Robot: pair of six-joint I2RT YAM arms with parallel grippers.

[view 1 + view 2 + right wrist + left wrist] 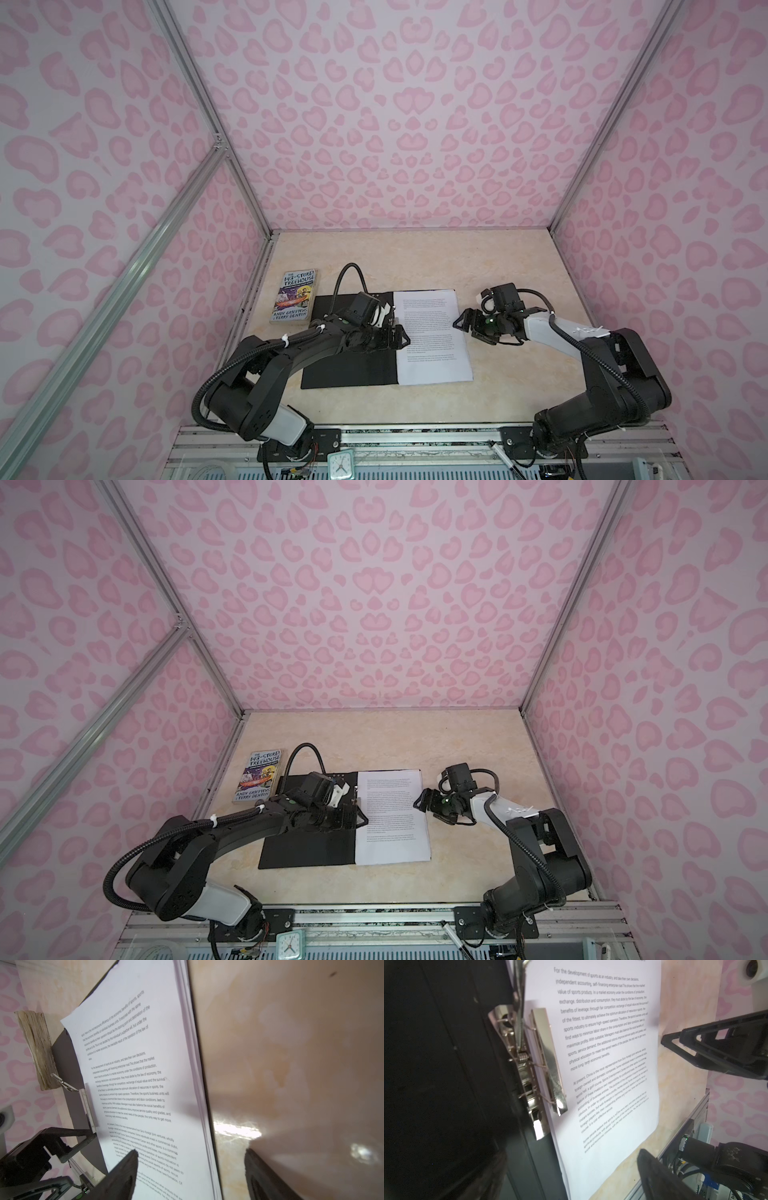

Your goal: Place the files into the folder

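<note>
The folder [345,370] lies open on the table, black cover to the left. The left gripper [400,337] hovers wide and empty by its metal clip [548,1059]. The files [432,332], likely light, floppy and slippery, rest on its right half. The right gripper [459,323], also wide and empty, straddles their outer edge, probably the best place to pinch.

Open tabletop [415,257] beyond folder [349,370]; book [294,297] left.
</note>
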